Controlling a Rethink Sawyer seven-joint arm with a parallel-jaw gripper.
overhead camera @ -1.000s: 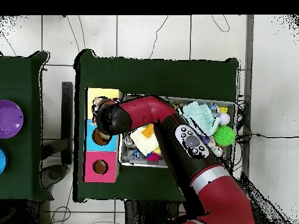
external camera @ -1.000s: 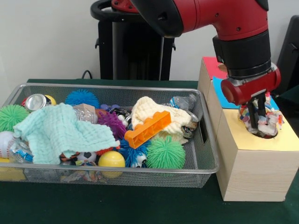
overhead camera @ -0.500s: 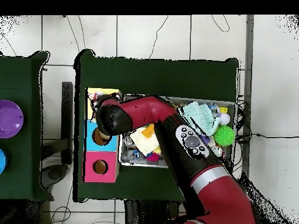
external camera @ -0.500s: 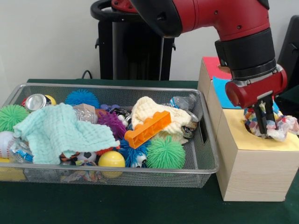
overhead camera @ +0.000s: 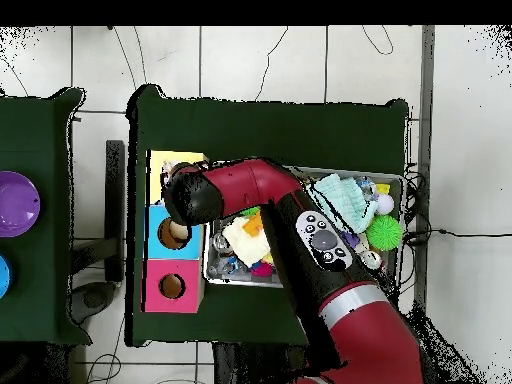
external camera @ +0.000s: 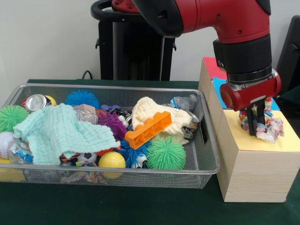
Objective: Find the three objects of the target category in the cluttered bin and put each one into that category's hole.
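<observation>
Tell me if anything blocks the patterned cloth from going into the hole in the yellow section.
Nothing visible does. The hand has the patterned cloth bunched right over the yellow section of the wooden box; only the cloth itself covers the hole. The bin and its clutter sit off to the side.

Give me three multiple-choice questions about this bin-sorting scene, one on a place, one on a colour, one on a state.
1. Where is the robot's gripper?
A. Over the wire mesh bin
B. Over the yellow-topped section of the wooden box
C. Over the pink-topped section

2. What colour is the toothed plastic block lying on the cream cloth?
A. Orange
B. Purple
C. Black

3. What is the state of the multicoloured patchwork cloth?
A. Spread flat in the bin
B. Bunched around the gripper on the box top
C. Lying on the green table cover

Answers: 1 B, the fingers come down onto the yellow top. 2 A, it is bright orange. 3 B, it sits crumpled at the fingers on the box.
</observation>
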